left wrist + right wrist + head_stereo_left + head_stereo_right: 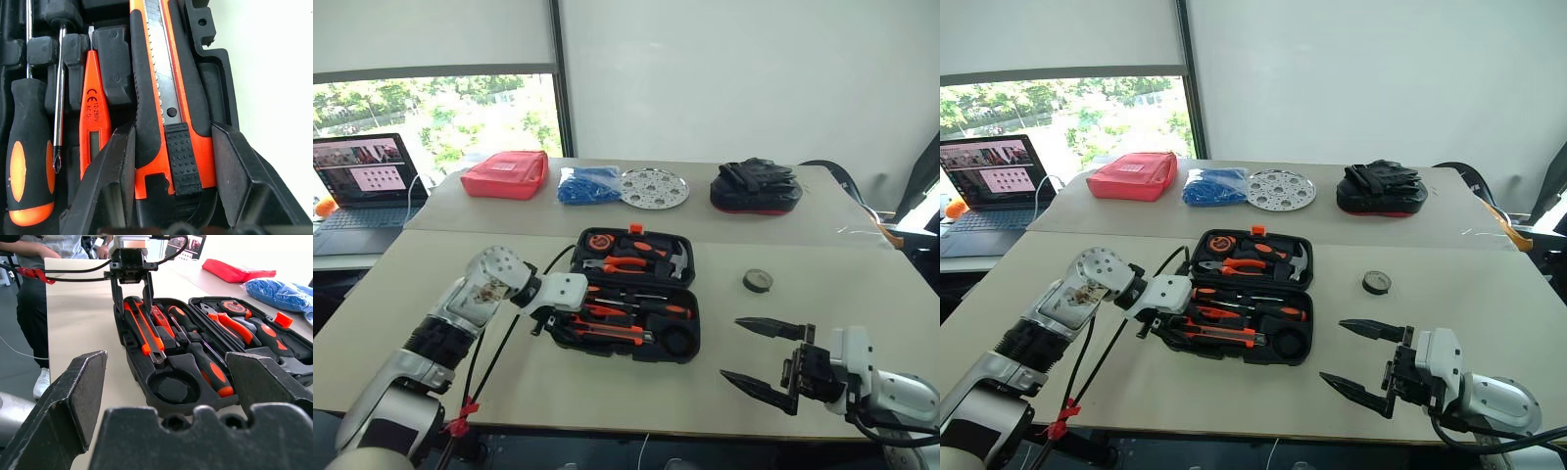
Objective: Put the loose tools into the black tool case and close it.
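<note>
**Utility knife being seated; tape roll still out on the table**

The black tool case lies open on the table, lid half away from the robot. The left gripper is at the case's left end, pointing down, its fingers spread to either side of the orange-and-black utility knife. The knife lies in its recess along the case's near edge. Whether the pads press the handle or merely flank it cannot be told. Beside the knife sit the small slim orange screwdriver and two long screwdrivers in their slots.

The round recess at the case's right end is empty. The small black tape roll lies loose on the table, to the right of the case and well apart from it.

The right gripper hovers above the table nearer the robot than the roll, fingers spread wide, holding nothing.

Judgement: the step in hand is placing the knife. Next, the left gripper should let go and lift clear; the roll then goes into the round recess. Closing the lid comes last.
</note>
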`<state>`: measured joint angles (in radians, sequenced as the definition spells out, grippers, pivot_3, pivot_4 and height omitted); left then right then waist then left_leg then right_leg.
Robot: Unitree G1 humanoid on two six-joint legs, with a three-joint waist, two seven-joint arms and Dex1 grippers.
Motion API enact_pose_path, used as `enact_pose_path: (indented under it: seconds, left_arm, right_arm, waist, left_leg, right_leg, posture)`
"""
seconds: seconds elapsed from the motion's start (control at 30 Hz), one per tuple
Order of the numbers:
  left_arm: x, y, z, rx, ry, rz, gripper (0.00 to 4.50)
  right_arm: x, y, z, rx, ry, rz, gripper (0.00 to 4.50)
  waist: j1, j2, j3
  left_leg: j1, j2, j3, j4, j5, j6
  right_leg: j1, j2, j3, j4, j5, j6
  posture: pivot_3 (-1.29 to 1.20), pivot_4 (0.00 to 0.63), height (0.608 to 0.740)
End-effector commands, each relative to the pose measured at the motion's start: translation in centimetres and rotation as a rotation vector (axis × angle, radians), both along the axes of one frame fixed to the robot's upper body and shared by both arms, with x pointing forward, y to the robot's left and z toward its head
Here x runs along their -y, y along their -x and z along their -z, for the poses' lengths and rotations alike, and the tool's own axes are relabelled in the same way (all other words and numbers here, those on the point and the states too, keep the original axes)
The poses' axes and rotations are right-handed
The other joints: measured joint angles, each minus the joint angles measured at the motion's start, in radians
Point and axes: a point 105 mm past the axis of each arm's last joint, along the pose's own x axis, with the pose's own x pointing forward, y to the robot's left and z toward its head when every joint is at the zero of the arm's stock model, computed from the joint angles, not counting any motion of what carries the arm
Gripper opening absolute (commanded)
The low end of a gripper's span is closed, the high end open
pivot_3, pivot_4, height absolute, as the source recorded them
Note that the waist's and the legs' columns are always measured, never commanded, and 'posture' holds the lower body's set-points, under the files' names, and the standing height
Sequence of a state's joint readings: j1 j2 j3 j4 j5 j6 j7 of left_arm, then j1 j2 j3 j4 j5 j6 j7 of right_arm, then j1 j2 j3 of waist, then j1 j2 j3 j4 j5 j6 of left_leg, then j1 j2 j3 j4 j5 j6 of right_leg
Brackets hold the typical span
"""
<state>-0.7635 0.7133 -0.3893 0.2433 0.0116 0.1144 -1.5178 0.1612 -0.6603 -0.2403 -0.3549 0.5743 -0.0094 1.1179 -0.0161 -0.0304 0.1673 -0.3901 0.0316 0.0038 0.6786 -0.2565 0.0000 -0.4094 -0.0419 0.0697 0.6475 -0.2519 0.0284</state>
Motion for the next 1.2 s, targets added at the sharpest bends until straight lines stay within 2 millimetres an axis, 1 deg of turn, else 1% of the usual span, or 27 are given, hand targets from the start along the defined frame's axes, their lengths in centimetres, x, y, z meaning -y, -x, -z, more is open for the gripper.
enact_pose_path:
  seconds: [0.03, 0.1, 0.13, 0.2, 0.23, 0.27, 0.3, 0.4, 0.43, 0.53, 0.57, 0.63, 0.67, 0.7, 0.73, 0.77, 0.8, 0.83, 0.87, 0.93, 0.97, 1.07, 1.2]
  left_arm:
    - [0.2, 0.1, 1.4, -0.021, -0.026, -0.031, 1.76]
    - [0.2, 0.3, 1.4, -0.025, -0.023, -0.026, 2.77]
    - [0.2, 0.3, 1.3, -0.027, -0.014, -0.028, 2.97]
    - [0.4, 0.1, 0.9, -0.005, 0.017, -0.032, 3.68]
    - [0.4, 0.1, 0.8, 0.003, 0.023, -0.035, 3.93]
    - [0.3, 0.0, 0.6, 0.017, 0.022, -0.031, 4.28]
    - [0.2, -0.2, 0.4, 0.031, 0.036, -0.041, 4.46]
    - [0.4, -0.1, -1.1, 0.024, 0.109, -0.037, 4.46]
    - [0.5, 0.3, -2.1, 0.009, 0.157, -0.016, 4.46]
    - [0.7, 1.3, -4.2, -0.002, 0.263, 0.033, 4.46]
    - [0.7, 1.4, -4.6, 0.004, 0.291, 0.035, 4.46]
    - [0.5, 1.2, -4.9, 0.017, 0.331, 0.025, 3.92]
    - [0.4, 1.1, -4.6, 0.028, 0.335, 0.021, 3.81]
    - [0.3, 1.0, -4.5, 0.036, 0.336, 0.018, 3.42]
    - [0.3, 0.9, -4.1, 0.034, 0.337, 0.009, 3.42]
    - [0.4, 0.7, -3.6, 0.033, 0.337, 0.001, 2.76]
    - [0.4, 0.6, -3.1, 0.037, 0.334, -0.004, 2.70]
    - [0.6, 0.5, -2.5, 0.035, 0.330, -0.010, 2.50]
    - [0.7, 0.5, -2.1, 0.034, 0.328, -0.009, 2.09]
    - [1.1, 0.7, -1.6, 0.022, 0.340, -0.002, 1.55]
    - [1.2, 0.7, -1.4, 0.021, 0.344, -0.001, 1.10]
    - [1.4, 0.7, -0.7, 0.027, 0.338, 0.003, 0.05]
    - [1.7, 0.5, 0.0, 0.028, 0.338, -0.009, 0.02]
  right_arm:
    - [-0.2, -0.1, -0.6, 0.029, -0.010, -0.014, 4.50]
    - [-0.3, -0.1, -0.6, 0.029, -0.011, -0.017, 4.50]
    - [-0.3, -0.1, -0.6, 0.028, -0.011, -0.018, 4.50]
    - [-0.2, -0.2, -0.6, 0.028, -0.010, -0.020, 4.50]
    - [-0.2, -0.2, -0.6, 0.028, -0.010, -0.021, 4.50]
    - [-0.2, -0.2, -0.5, 0.028, -0.010, -0.022, 4.50]
    - [-0.2, -0.3, -0.5, 0.028, -0.010, -0.022, 4.50]
    - [-0.2, -0.3, -0.5, 0.025, -0.007, -0.028, 4.50]
    - [-0.2, -0.3, -0.4, 0.024, -0.006, -0.028, 4.50]
    - [-0.2, -0.3, -0.4, 0.024, -0.006, -0.026, 4.50]
    - [-0.2, -0.3, -0.4, 0.024, -0.006, -0.025, 4.50]
    - [-0.1, -0.2, -0.3, 0.023, -0.006, -0.024, 4.50]
    - [-0.2, -0.2, -0.3, 0.023, -0.008, -0.022, 4.50]
    - [-0.2, -0.2, -0.3, 0.023, -0.008, -0.021, 4.50]
    - [-0.2, -0.2, -0.2, 0.023, -0.009, -0.020, 4.50]
    - [-0.2, -0.2, -0.2, 0.023, -0.011, -0.019, 4.50]
    - [-0.3, -0.2, -0.2, 0.023, -0.011, -0.019, 4.50]
    - [-0.3, -0.2, -0.2, 0.023, -0.011, -0.019, 4.50]
    - [-0.3, -0.2, -0.2, 0.024, -0.011, -0.019, 4.50]
    - [-0.3, -0.2, -0.2, 0.023, -0.010, -0.019, 4.50]
    - [-0.3, -0.2, -0.2, 0.022, -0.010, -0.018, 4.50]
    - [-0.3, -0.1, -0.1, 0.019, -0.010, -0.017, 4.50]
    - [-0.3, 0.2, 0.0, 0.012, -0.010, -0.018, 4.50]
  waist:
    - [0.002, 0.000, 0.000]
    - [0.002, 0.000, 0.000]
    - [0.001, 0.000, 0.000]
    - [-0.001, 0.000, 0.000]
    - [-0.002, 0.000, 0.000]
    - [-0.003, 0.000, 0.000]
    - [-0.003, 0.000, 0.000]
    - [-0.002, 0.000, 0.000]
    - [-0.002, 0.000, 0.000]
    - [0.001, 0.000, 0.000]
    - [0.001, 0.000, 0.000]
    - [0.002, 0.000, 0.000]
    - [0.002, 0.000, 0.000]
    - [0.002, 0.000, 0.000]
    - [0.002, 0.000, 0.000]
    - [0.001, 0.000, 0.000]
    - [0.002, 0.000, 0.000]
    - [0.002, 0.000, 0.000]
    - [0.002, 0.000, 0.000]
    - [0.002, 0.000, 0.000]
    - [0.002, 0.000, 0.000]
    - [0.002, 0.000, 0.000]
    - [0.002, 0.000, 0.000]
  left_leg:
    - [0.000, 0.000, 0.000, 0.000, 0.000, 0.000]
    - [0.002, 0.000, 0.000, 0.000, 0.000, 0.000]
    - [0.003, 0.000, 0.000, 0.000, 0.000, 0.000]
    - [0.004, 0.000, 0.000, 0.000, 0.000, 0.000]
    - [0.004, 0.000, 0.000, 0.000, 0.000, 0.000]
    - [0.004, 0.000, 0.000, 0.000, 0.000, 0.000]
    - [0.004, 0.000, 0.000, 0.000, 0.000, 0.000]
    - [0.004, 0.000, 0.000, 0.000, 0.000, 0.001]
    - [0.003, 0.000, 0.000, 0.000, 0.000, 0.001]
    - [0.002, 0.000, 0.000, 0.001, 0.000, 0.001]
    - [0.002, 0.000, 0.000, 0.001, 0.000, 0.001]
    - [0.002, 0.000, 0.000, 0.001, 0.000, 0.001]
    - [0.002, 0.000, 0.000, 0.001, 0.000, 0.001]
    - [0.003, 0.000, 0.000, 0.001, 0.000, 0.001]
    - [0.003, 0.000, 0.000, 0.001, 0.000, 0.001]
    - [0.003, 0.000, 0.000, 0.001, 0.000, 0.001]
    - [0.003, 0.000, 0.000, 0.001, 0.000, 0.001]
    - [0.003, 0.000, 0.000, 0.001, 0.000, 0.001]
    - [0.003, 0.000, 0.000, 0.001, 0.000, 0.001]
    - [0.003, 0.000, 0.000, 0.001, 0.000, 0.001]
    - [0.003, 0.000, 0.000, 0.001, 0.000, 0.001]
    - [0.003, 0.000, -0.001, 0.001, 0.000, 0.001]
    - [0.003, 0.000, -0.001, 0.001, 0.000, 0.001]
  right_leg:
    - [0.001, 0.000, 0.000, 0.000, 0.000, 0.000]
    - [0.002, 0.000, 0.000, 0.000, 0.000, 0.000]
    - [0.004, 0.000, 0.000, 0.000, 0.000, 0.000]
    - [0.004, 0.000, 0.000, 0.000, 0.000, 0.000]
    - [0.004, 0.000, 0.000, 0.000, 0.000, 0.000]
    - [0.004, 0.000, 0.000, 0.000, 0.000, 0.000]
    - [0.004, 0.000, 0.000, 0.000, 0.000, 0.000]
    - [0.004, 0.000, 0.000, 0.000, 0.000, 0.000]
    - [0.003, 0.000, 0.000, 0.000, 0.000, 0.000]
    - [0.003, 0.000, 0.000, 0.000, 0.000, 0.000]
    - [0.003, 0.000, 0.000, 0.000, 0.000, 0.000]
    - [0.003, 0.000, 0.000, 0.000, 0.000, 0.000]
    - [0.003, 0.000, 0.000, 0.000, 0.000, 0.000]
    - [0.003, 0.000, 0.000, 0.001, 0.000, 0.000]
    - [0.003, 0.000, 0.000, 0.001, 0.000, 0.000]
    - [0.003, 0.000, 0.000, 0.001, 0.000, 0.000]
    - [0.003, 0.000, 0.000, 0.001, 0.000, 0.000]
    - [0.003, 0.000, 0.000, 0.001, 0.000, 0.000]
    - [0.004, 0.000, 0.000, 0.001, 0.000, 0.000]
    - [0.004, 0.000, 0.000, 0.000, 0.000, 0.000]
    - [0.003, 0.000, 0.000, 0.000, 0.000, 0.000]
    - [0.003, 0.000, -0.001, 0.000, 0.000, 0.000]
    - [0.004, 0.000, -0.001, 0.000, 0.000, 0.000]
  posture:
    - [0.00, 0.150, 0.740]
    - [0.00, 0.150, 0.740]
    - [0.00, 0.150, 0.740]
    - [0.00, 0.150, 0.740]
    - [0.00, 0.150, 0.740]
    - [0.00, 0.150, 0.740]
    - [0.00, 0.150, 0.740]
    - [0.00, 0.150, 0.740]
    - [0.00, 0.150, 0.740]
    - [0.00, 0.150, 0.740]
    - [0.00, 0.150, 0.740]
    - [0.00, 0.150, 0.740]
    - [0.00, 0.150, 0.740]
    - [0.00, 0.150, 0.740]
    - [0.00, 0.150, 0.740]
    - [0.00, 0.150, 0.740]
    - [0.00, 0.150, 0.740]
    - [0.00, 0.150, 0.740]
    - [0.00, 0.150, 0.740]
    - [0.00, 0.150, 0.740]
    - [0.00, 0.150, 0.740]
    - [0.00, 0.150, 0.740]
    - [0.00, 0.150, 0.740]
